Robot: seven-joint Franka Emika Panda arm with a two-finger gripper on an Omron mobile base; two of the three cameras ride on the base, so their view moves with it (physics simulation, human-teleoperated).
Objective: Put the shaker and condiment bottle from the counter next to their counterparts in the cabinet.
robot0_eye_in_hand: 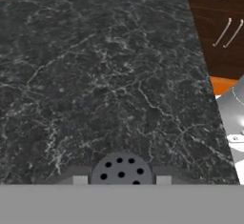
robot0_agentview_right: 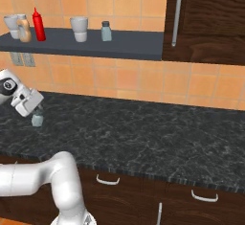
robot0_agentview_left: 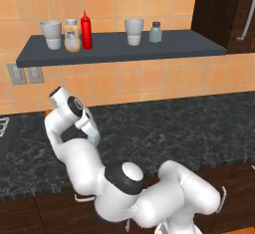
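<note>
Black stone with white specks makes up the worktop (robot0_agentview_right: 143, 128), and most of it lies bare, so we have lots of room to the right of our arm. Its front edge runs over brown drawers (robot0_agentview_right: 143, 190) with pale handles.

Our tool (robot0_agentview_right: 36, 115) is low at the left part of the worktop, well back from the front edge. It is pinching the shaker (robot0_agentview_right: 37, 119), a small pale one. In the hand view we look down on its dark round cap (robot0_eye_in_hand: 121, 169) with little holes, and a finger tip (robot0_eye_in_hand: 80, 179) sits tight on each side of it. The shaker's bottom looks like it is on the worktop or just above it; we cannot tell which.

High up on the orange tile wall hangs the dark grey cabinet (robot0_agentview_left: 149, 49), a long open shelf. On its left part stand a white cup (robot0_agentview_left: 51, 34), an orange jar (robot0_agentview_left: 72, 36) and the red condiment bottle (robot0_agentview_left: 86, 30), all close together. Farther right stand a second white cup (robot0_agentview_left: 134, 32) and a second shaker (robot0_agentview_left: 156, 32), with open room around them. A brown cupboard (robot0_agentview_right: 210, 23) closes off the shelf's right end.

We can read no writing on anything.
</note>
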